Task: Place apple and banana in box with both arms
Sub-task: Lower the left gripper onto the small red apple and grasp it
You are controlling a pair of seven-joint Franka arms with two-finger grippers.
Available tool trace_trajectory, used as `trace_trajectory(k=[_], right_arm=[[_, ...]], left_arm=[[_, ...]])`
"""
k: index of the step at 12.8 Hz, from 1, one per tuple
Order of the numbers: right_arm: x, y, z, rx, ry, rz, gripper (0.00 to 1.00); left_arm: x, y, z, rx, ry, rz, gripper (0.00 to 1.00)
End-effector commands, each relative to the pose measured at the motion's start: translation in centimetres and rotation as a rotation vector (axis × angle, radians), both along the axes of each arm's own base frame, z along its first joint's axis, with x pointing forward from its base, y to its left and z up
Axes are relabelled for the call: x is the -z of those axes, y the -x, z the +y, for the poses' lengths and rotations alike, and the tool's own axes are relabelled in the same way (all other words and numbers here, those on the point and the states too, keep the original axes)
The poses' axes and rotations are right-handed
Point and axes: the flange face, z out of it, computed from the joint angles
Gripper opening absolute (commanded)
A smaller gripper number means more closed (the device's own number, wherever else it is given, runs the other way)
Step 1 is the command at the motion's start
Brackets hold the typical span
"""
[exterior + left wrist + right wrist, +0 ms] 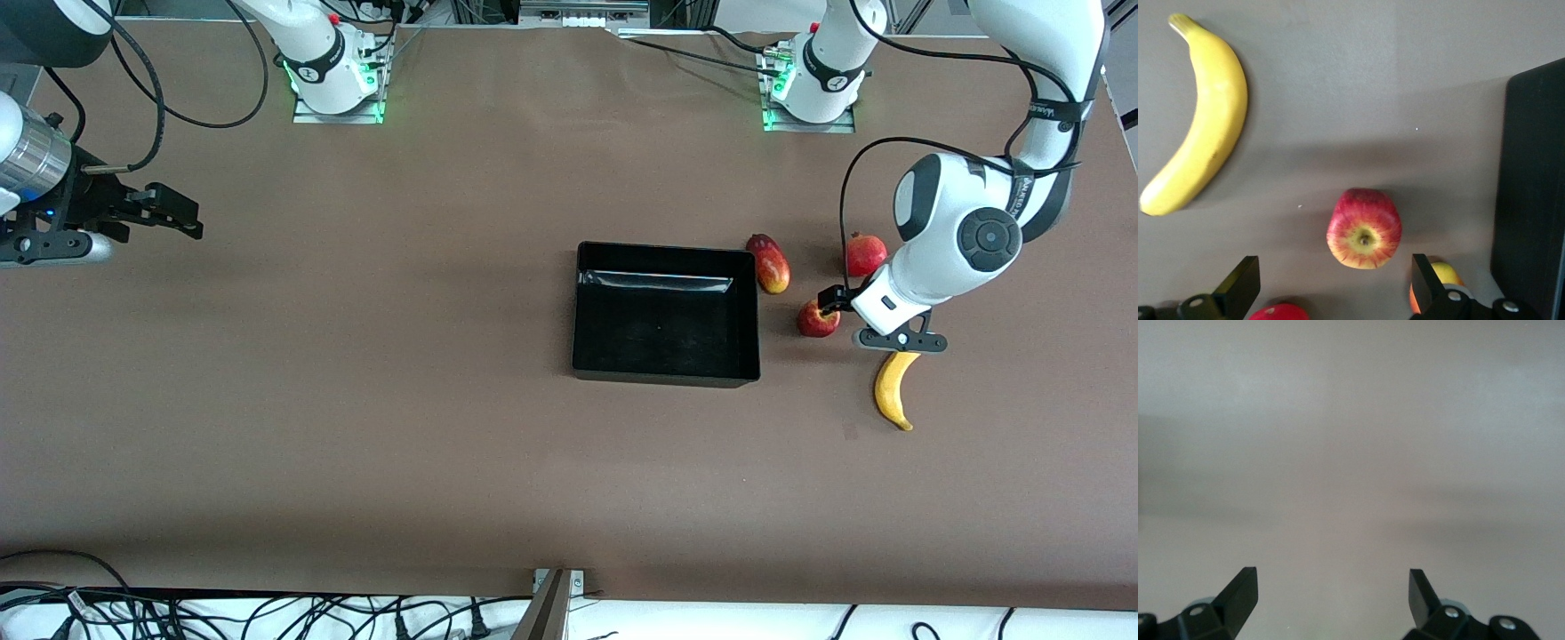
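Left gripper point(831, 302) hangs over the apple point(816, 319), jaws spread to full width and holding nothing; in the left wrist view the apple point(1364, 228) sits between the two black fingertips point(1239, 283), apart from both. Reference landmark: the box point(665, 313), a black open-topped bin resting on the brown table point(356, 400). Apple lies beside the box, toward the left arm's end of the table; the banana point(893, 389) lies nearer to the front camera than the apple and farther from the box. An oval red-and-yellow fruit point(770, 263) rests just beside the box's corner; a round red fruit point(865, 254) lies farther from the box than the apple. Right gripper point(173, 213) waits over bare table at the right arm's end, well apart from the box, jaws fully spread and empty.
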Motion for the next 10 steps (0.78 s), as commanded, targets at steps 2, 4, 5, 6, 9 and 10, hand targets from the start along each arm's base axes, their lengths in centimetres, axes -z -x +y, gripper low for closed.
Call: trace_trajectory(k=[2,4,5,6,9,10], right_arm=[[-0.8,0.1,-0.3,-0.02,0.016,-0.034,1.0],[-0.6,-0.3,-0.6,-0.019,0.033,-0.046,1.0],[-0.6,-0.3,-0.6,-0.013,0.032,-0.044,1.0],[-0.6,-0.4,-0.4,-0.015,0.036,-0.049,1.0],[-0.3,-1.1,0.0,-0.018,0.037,-0.042,1.0],[-0.4,-1.1,0.1,-0.013,0.03,-0.041,1.0]], left_arm=[[1.2,-0.1,-0.8,-0.016,0.008,-0.019,1.0],[2.8,0.0,-0.8,-0.018,0.009,0.001,1.0],[4.2,-0.1,-0.9,-0.014,0.012,-0.009,1.0],[5.9,0.1,-0.8,-0.016,0.014,-0.003,1.0],[7.6,1.1,-1.2,-0.011,0.016,0.011,1.0],[8.7,0.9,-1.2,-0.009,0.019,0.001,1.0]])
